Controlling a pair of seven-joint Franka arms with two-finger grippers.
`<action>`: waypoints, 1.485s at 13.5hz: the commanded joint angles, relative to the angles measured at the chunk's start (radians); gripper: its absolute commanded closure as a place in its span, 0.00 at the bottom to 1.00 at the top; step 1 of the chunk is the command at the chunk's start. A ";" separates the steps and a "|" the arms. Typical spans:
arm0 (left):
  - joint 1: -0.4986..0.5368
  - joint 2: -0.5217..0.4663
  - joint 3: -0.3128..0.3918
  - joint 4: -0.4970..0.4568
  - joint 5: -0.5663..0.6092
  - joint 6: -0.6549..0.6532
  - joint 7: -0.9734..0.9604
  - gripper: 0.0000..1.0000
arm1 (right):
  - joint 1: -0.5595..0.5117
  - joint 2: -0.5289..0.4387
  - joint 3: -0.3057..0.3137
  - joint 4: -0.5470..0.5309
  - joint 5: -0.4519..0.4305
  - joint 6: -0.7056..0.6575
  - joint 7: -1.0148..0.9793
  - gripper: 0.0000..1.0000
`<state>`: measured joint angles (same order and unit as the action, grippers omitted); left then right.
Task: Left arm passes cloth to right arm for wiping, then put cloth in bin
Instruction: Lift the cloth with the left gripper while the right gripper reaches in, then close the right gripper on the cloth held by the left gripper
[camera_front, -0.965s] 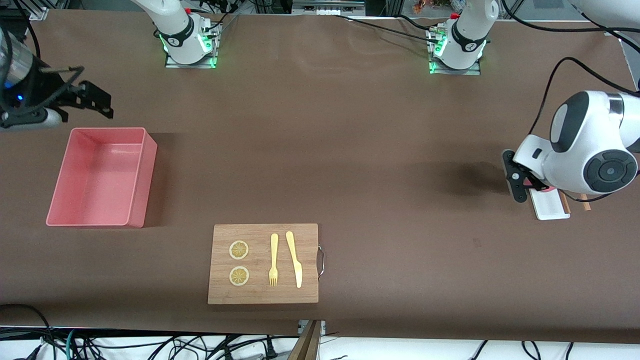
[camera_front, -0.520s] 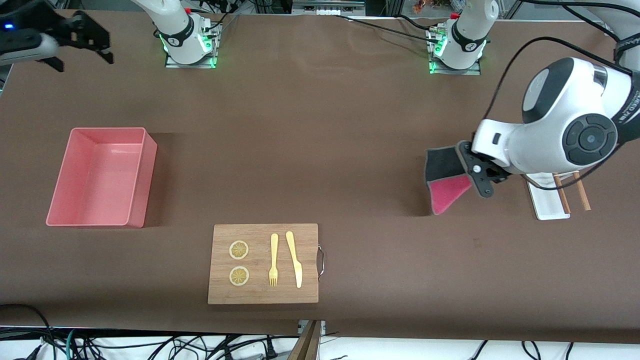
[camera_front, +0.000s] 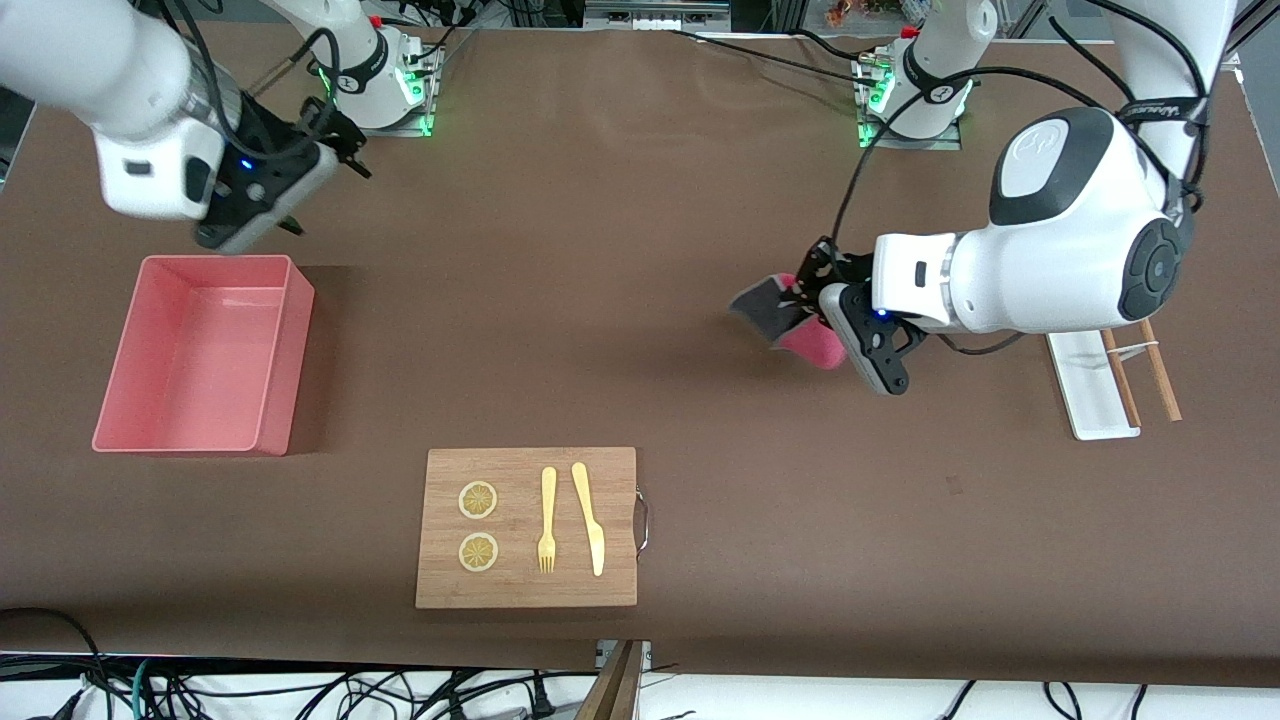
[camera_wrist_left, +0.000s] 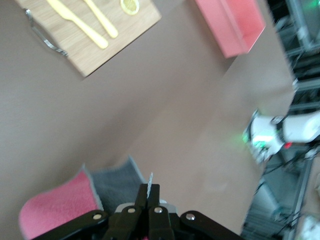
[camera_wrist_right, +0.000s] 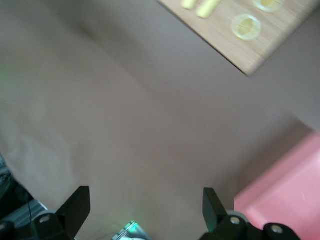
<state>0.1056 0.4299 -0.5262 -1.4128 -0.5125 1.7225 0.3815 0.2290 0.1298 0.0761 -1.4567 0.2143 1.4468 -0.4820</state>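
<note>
I hold the small crimson-pink fabric cloth pinched in my left gripper, mid-right of frame, aloft for handover; right gripper, upper left, spread wide to receive.

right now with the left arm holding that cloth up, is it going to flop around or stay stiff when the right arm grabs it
Probably floppy: the cloth folds and droops from the shut left gripper, pink face and grey underside both showing. It looks light, hanging from one pinched edge. The open right gripper, over the table by the bin, may need a hanging flap.
</note>
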 joint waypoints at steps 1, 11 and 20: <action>-0.024 0.012 -0.003 0.009 -0.111 0.061 -0.110 1.00 | -0.003 0.031 0.008 -0.063 0.089 0.094 -0.247 0.00; -0.282 0.029 -0.001 0.000 -0.279 0.546 -0.533 1.00 | 0.065 0.255 0.060 -0.100 0.516 0.426 -0.788 0.00; -0.281 0.026 -0.001 0.006 -0.274 0.551 -0.539 1.00 | 0.113 0.286 0.060 -0.108 0.524 0.515 -0.774 0.01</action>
<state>-0.1735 0.4550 -0.5260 -1.4156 -0.7713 2.2715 -0.1510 0.3283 0.4066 0.1350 -1.5588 0.7114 1.9239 -1.2454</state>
